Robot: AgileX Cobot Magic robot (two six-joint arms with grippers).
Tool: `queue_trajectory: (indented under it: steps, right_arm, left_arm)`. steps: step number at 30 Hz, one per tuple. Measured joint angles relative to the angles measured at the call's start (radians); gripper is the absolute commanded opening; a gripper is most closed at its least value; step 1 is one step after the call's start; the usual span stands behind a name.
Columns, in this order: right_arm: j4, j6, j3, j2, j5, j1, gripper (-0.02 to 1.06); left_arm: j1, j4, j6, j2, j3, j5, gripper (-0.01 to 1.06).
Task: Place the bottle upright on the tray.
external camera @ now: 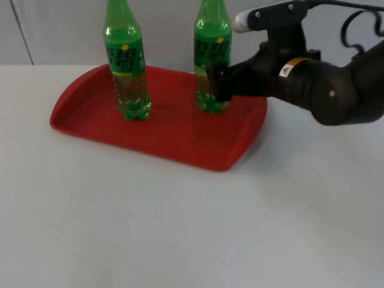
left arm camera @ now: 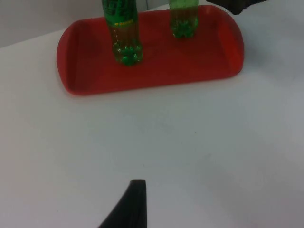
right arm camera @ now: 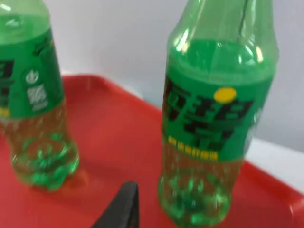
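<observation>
The tops of both green bottles are running off the upper edge of the top view: the left bottle [external camera: 125, 60] and the right bottle [external camera: 212, 57] are showing no caps. The right gripper [external camera: 217, 83] is covering part of the right bottle's label, so its finger spacing is staying unclear. Label lettering is reading as blurred in the right wrist view.

Two bottles upright on tray [external camera: 84, 123] — left bottle [external camera: 126, 60], right bottle [external camera: 212, 57], well apart.

Bottles [external camera: 212, 57] clear green glossy plastic with printed film labels; tray [external camera: 180, 135] smooth red plastic; table [external camera: 180, 228] matt white.
</observation>
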Motion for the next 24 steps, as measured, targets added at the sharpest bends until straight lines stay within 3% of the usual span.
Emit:
queue_trajectory:
  steps: [4, 7, 8, 13, 24]
  right_arm:
    - [0.004, -0.003, 0.067, -0.075, 0.093, 0.0, 1.05]
    - [0.007, -0.003, 0.104, -0.145, 0.236, 0.0, 1.05]
    - [0.007, -0.003, 0.104, -0.145, 0.236, 0.0, 1.05]
    - [0.007, -0.003, 0.111, -0.232, 0.431, 0.0, 1.05]
    - [0.005, -0.003, 0.111, -0.366, 0.721, 0.0, 1.05]
  left_arm:
    - [0.0, 0.0, 0.0, 0.0, 0.0, 0.0, 1.05]
    - [0.0, 0.0, 0.0, 0.0, 0.0, 0.0, 1.05]
    - [0.0, 0.0, 0.0, 0.0, 0.0, 0.0, 1.05]
    - [0.0, 0.0, 0.0, 0.0, 0.0, 0.0, 1.05]
    - [0.0, 0.0, 0.0, 0.0, 0.0, 0.0, 1.05]
